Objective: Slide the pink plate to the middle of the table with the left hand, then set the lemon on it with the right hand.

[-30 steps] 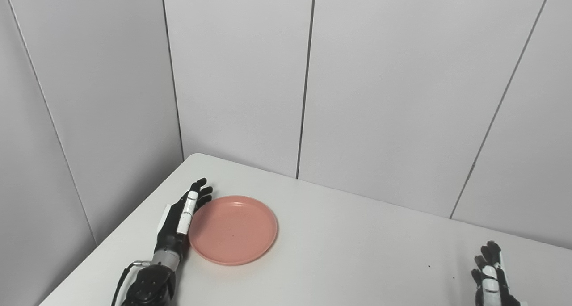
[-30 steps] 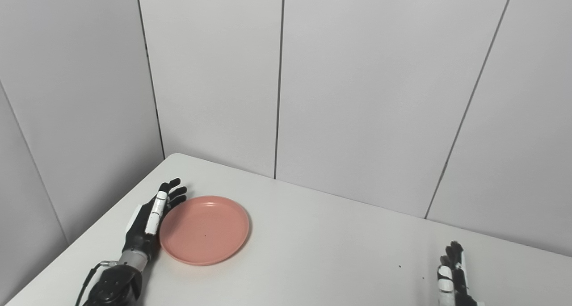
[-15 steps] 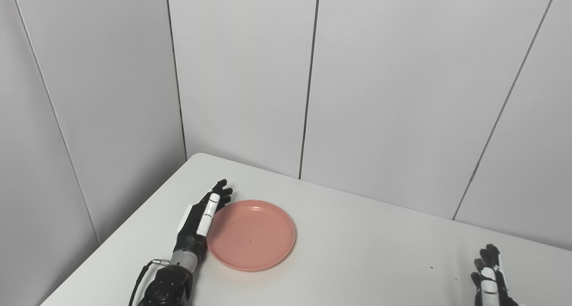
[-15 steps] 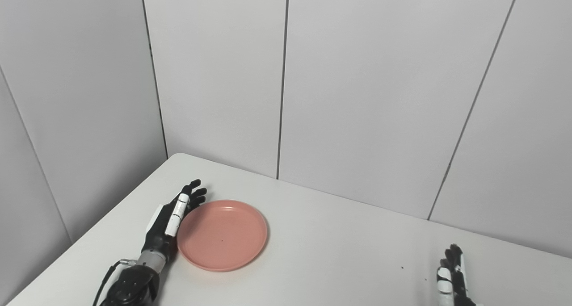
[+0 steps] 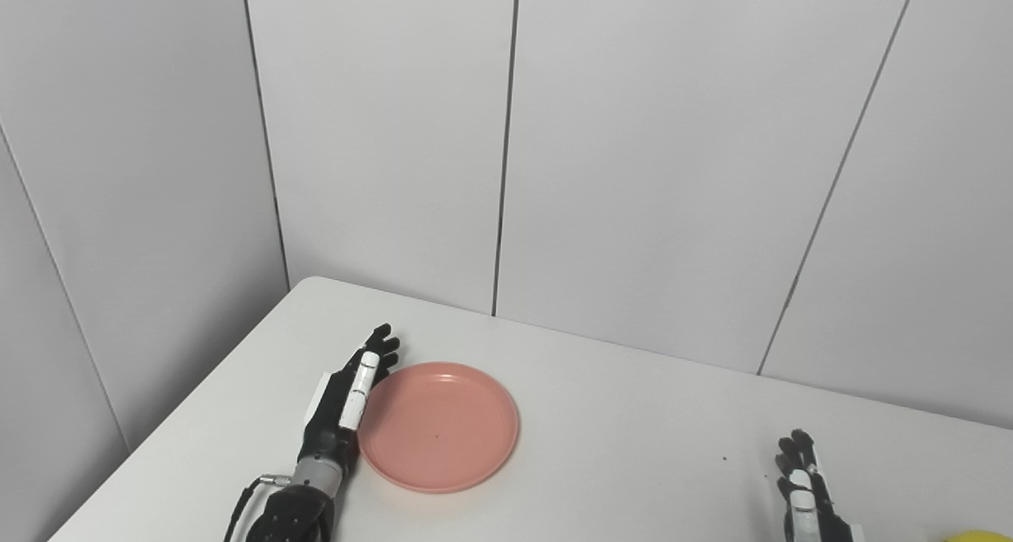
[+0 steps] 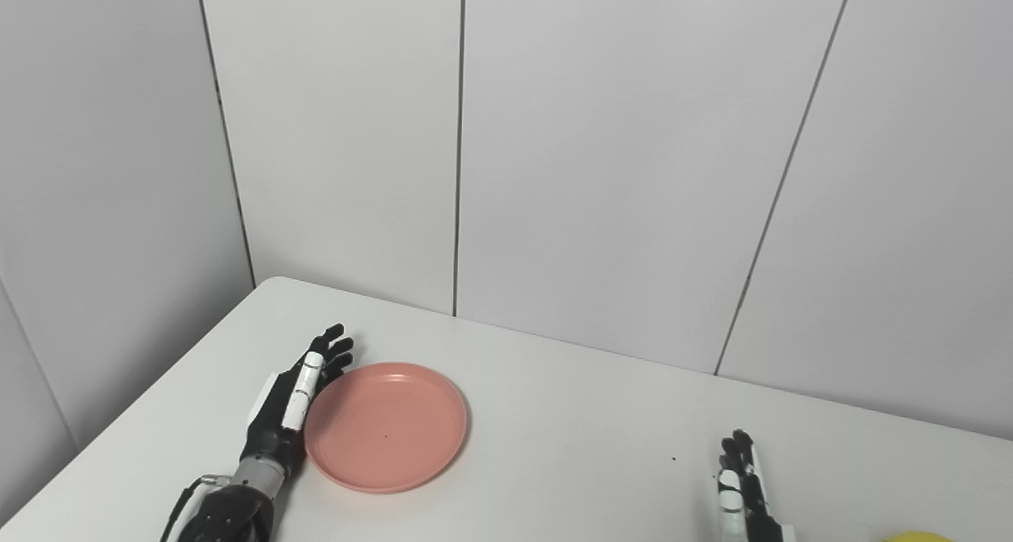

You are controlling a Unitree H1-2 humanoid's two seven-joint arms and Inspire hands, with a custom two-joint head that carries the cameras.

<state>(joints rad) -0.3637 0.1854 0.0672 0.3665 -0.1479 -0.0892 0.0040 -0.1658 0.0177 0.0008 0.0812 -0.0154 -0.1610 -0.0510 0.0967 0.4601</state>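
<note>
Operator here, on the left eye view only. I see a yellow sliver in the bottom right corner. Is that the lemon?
Observer: Very likely. The right eye view shows more of it: the rounded yellow top of the lemon, cut off by the bottom edge.
Operator: Is the right hand on it?
Observer: No. The right hand is open and holds nothing, and bare table shows between it and the lemon.

Left hand (image 5: 342, 403) black, white panels; silver wrist, black cable; right hand (image 5: 807, 494) alike.
</note>
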